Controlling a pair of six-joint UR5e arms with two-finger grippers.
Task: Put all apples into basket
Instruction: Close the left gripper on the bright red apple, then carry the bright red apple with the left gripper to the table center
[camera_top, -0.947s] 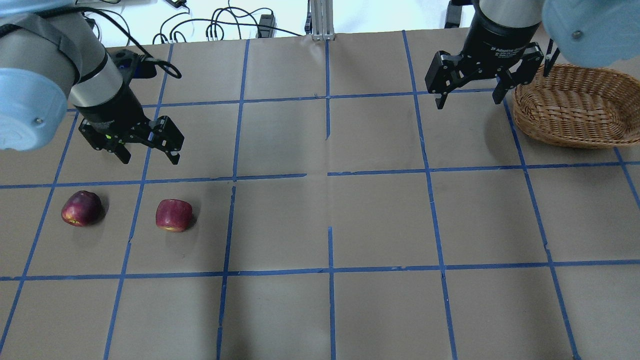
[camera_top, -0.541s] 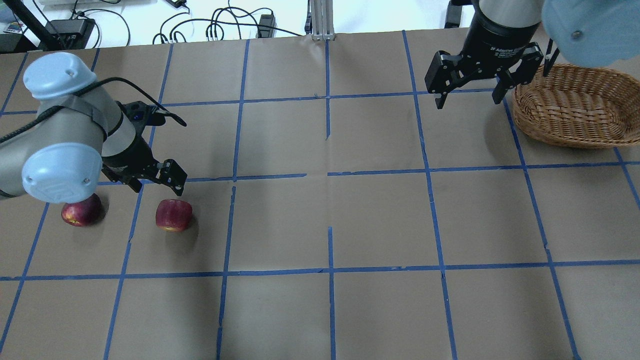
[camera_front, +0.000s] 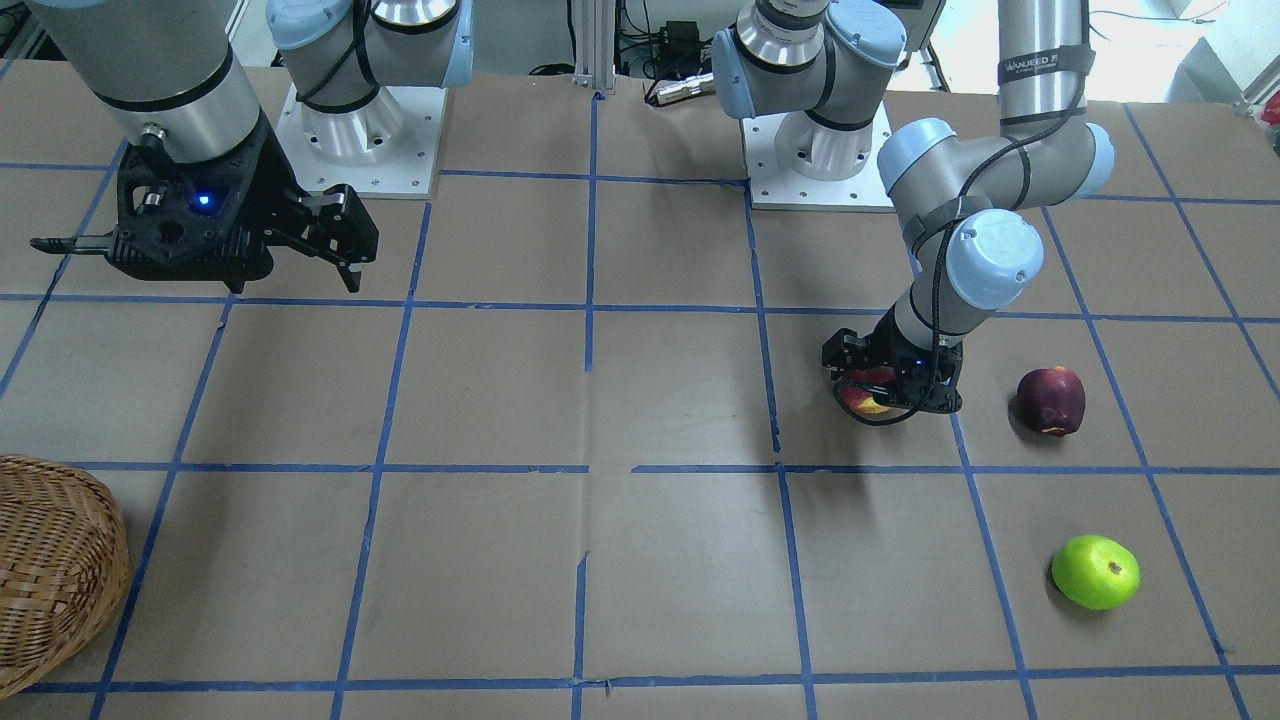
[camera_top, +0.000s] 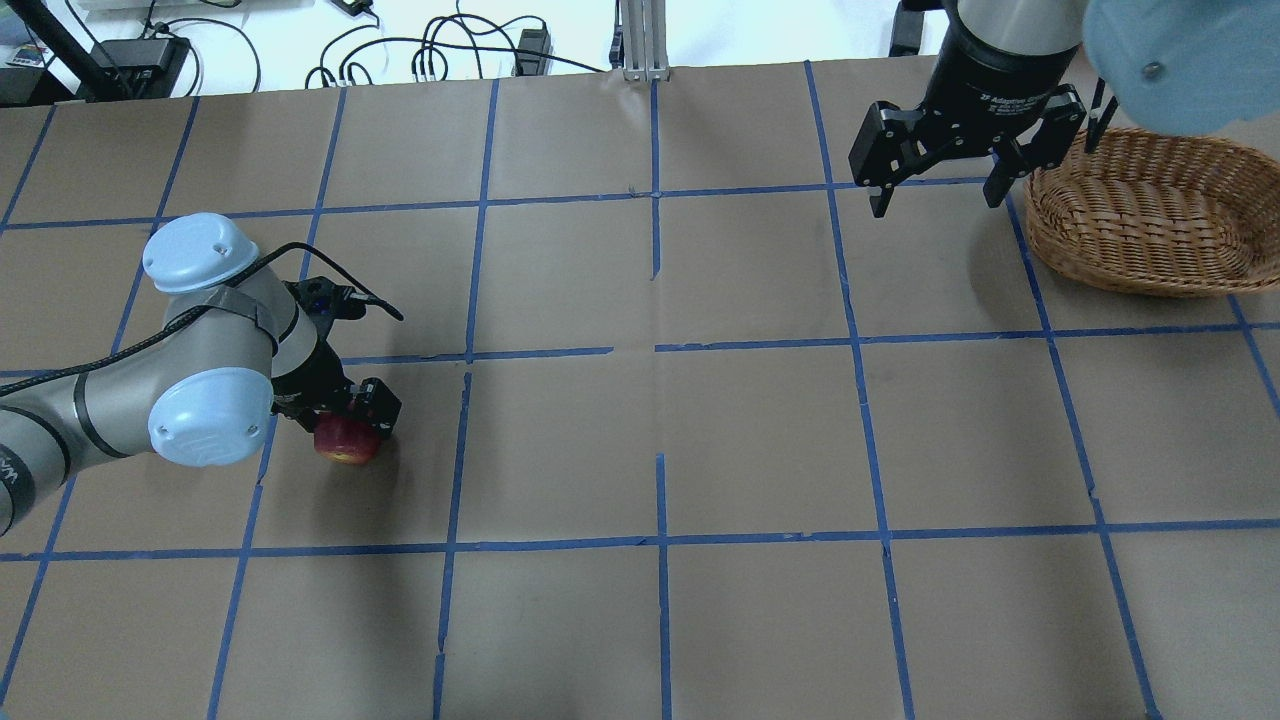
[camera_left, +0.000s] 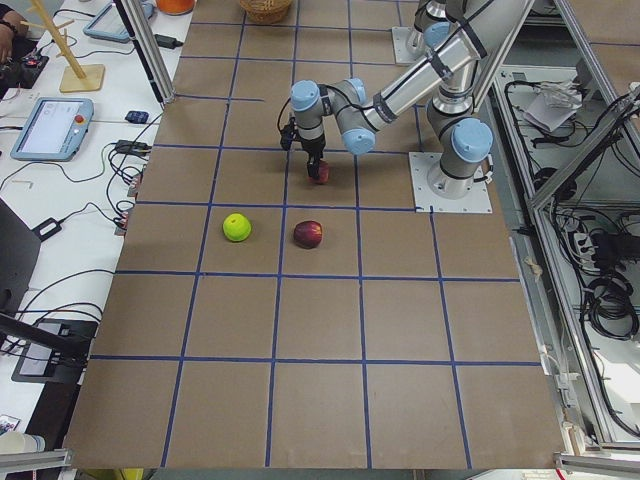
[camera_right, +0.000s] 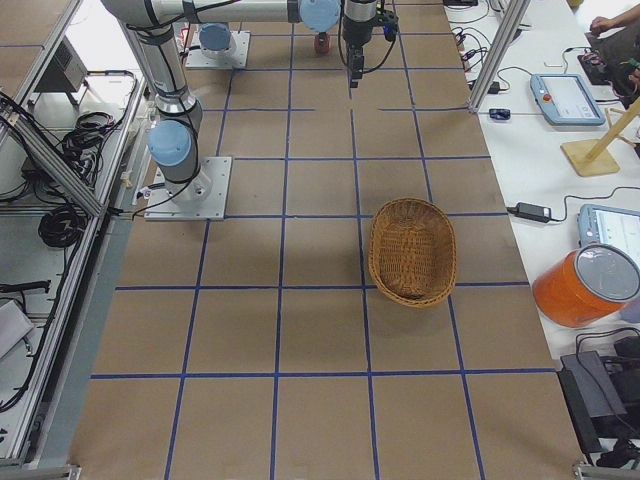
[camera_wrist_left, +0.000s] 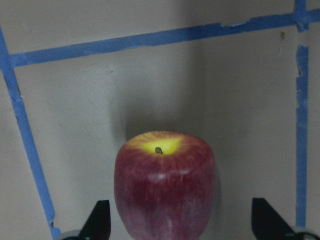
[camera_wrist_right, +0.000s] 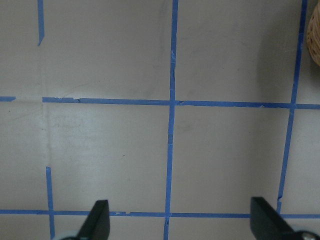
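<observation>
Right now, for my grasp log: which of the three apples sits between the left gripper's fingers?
The red apple with the yellow patch, inside the open left gripper. The dark maroon apple and the green apple lie apart from it.

3 apples (camera_front: 1050, 400) at the table's (camera_front: 680, 400) left end, basket (camera_front: 50, 575) at right end

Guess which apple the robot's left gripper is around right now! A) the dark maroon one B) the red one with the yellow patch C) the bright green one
B: the left wrist view shows the red apple with the yellow patch between the open fingers of the left gripper, while the green apple and the dark maroon apple lie apart from it.
</observation>
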